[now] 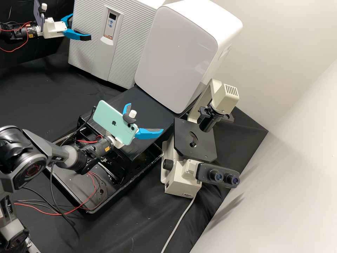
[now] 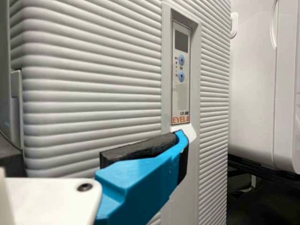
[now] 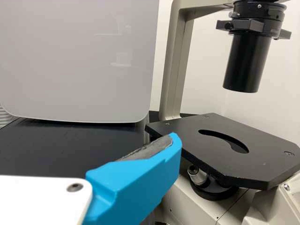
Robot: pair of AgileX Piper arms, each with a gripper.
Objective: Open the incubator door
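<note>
At far left on the black-draped bench (image 1: 140, 218), a boxy white incubator (image 1: 147, 2) with a horizontally ribbed, pale grey door (image 1: 87, 52), apparently shut and flush with the cabinet. Down the middle of that door, a narrow grey control panel (image 1: 111, 26) with a dark display and two round blue buttons, ending in a small white lip (image 2: 189, 133). In front of the door at far left, the white left hand (image 1: 81, 26) with two bright blue, black-padded fingers, spread well apart and holding nothing; in the left wrist view, one fingertip overlapping the lip, but impossible to tell whether touching. Mounted over this hand, a dark phone (image 1: 37, 12). Just right of the incubator, a smooth, rounded white cabinet (image 1: 179, 52). Nearer, above a low black-covered platform (image 1: 154, 112), the white right hand (image 1: 145, 117), likewise with two blue fingers spread and nothing between them, pointing toward the microscope side. Over its wrist, a mint-green phone (image 1: 114, 123). To the right, near the platform, a beige microscope (image 1: 202, 147) with a black stage and twin eyepieces, and a pale cable (image 1: 177, 225) running toward the near side. Near left, under the right arm, a black rectangular tray (image 1: 127, 181) with red and black wires.
</note>
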